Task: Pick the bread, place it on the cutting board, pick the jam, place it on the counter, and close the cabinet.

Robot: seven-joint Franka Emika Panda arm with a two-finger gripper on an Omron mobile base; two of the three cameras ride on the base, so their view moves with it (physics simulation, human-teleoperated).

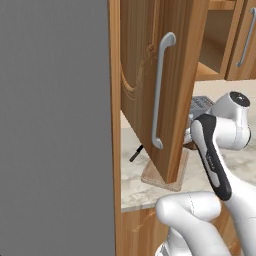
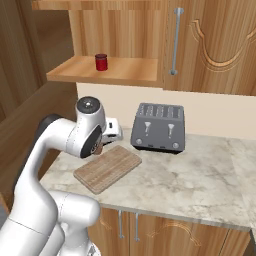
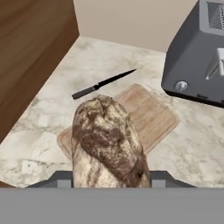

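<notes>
**A:** Start at the left of the hand view. What have you got?

**B:** A wooden side wall [image 3: 30, 57], then the counter [image 3: 39, 118] with a black knife [image 3: 103, 83] lying on it beyond the far edge of the cutting board [image 3: 153, 116]. The toaster [image 3: 197, 61] sits off to the right.

**A:** And the bread?

**B:** The bread [image 3: 107, 140] stands right in front of your camera, long axis running away from the hand along the gripper's line. Its base sits where the fingertips should rise, so the fingers themselves are hidden; I judge the gripper clamped on the loaf, held up off the board.

**A:** So which way is the target from your hand?

**B:** Below and slightly ahead. The cutting board lies under the loaf and stretches out to the right of it, its long side angled toward the toaster. You are near its left end, so a small shift toward the toaster before lowering would centre the loaf.

**A:** The rest of the task?

**B:** In the right base view the jam [image 2: 101, 62] stands on the open shelf, well above and apart from your arm. The cabinet [image 1: 165, 85] door hangs open over the counter in the left base view.
</notes>
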